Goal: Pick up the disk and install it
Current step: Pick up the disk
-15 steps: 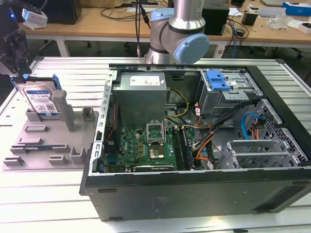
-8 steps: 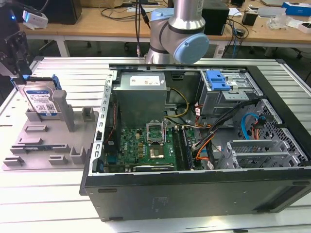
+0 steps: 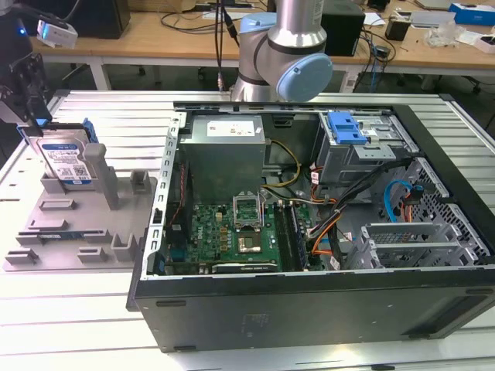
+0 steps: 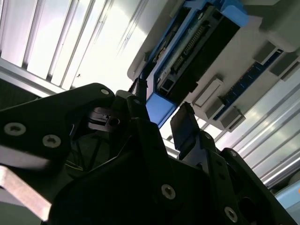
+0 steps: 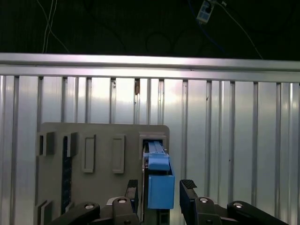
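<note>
My end effector (image 5: 160, 189) has its fingers (image 5: 188, 193) apart. In both wrist views they sit one on each side of the disk's blue rail, with a sliver of gap on either side, so I read it as straddling and not clamped on anything. The disk (image 3: 66, 158) stands on edge in a slot at the far corner of the grey tray (image 3: 71, 232), at the exterior view's left, label facing the exterior camera. Tray and case both sit on the slatted bench (image 3: 77, 332), just beside each other. My worry is the grip. The gaps look uneven in the first wrist view, so a squeeze could shove the disk sideways against the slot wall before both fingers bite. The rail is plastic and may flex or slip under the fingers. A tilted lift could bind the disk on the upright post (image 3: 97, 166) next to it and drag the tray along.
</note>
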Controlling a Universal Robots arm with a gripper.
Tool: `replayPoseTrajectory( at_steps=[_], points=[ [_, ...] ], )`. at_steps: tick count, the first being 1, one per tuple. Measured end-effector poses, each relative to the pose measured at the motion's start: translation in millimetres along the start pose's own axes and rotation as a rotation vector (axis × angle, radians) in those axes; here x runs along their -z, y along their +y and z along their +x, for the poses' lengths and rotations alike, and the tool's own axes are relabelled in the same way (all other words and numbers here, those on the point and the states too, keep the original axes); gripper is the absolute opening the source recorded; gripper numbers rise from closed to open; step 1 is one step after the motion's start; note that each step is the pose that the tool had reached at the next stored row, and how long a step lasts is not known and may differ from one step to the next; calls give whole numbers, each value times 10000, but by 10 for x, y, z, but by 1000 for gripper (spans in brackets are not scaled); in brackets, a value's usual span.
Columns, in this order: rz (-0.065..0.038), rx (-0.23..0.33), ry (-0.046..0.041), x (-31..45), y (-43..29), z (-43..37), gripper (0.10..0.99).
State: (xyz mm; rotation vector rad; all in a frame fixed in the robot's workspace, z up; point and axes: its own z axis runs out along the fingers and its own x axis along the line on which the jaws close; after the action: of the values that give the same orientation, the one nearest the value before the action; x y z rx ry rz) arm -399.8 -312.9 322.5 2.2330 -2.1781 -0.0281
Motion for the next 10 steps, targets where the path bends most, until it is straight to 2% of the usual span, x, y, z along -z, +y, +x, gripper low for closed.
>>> replayPoseTrajectory(
  at_steps=[10],
  points=[
    [2, 0, -4, -86, -3, 0, 482]
  ],
)
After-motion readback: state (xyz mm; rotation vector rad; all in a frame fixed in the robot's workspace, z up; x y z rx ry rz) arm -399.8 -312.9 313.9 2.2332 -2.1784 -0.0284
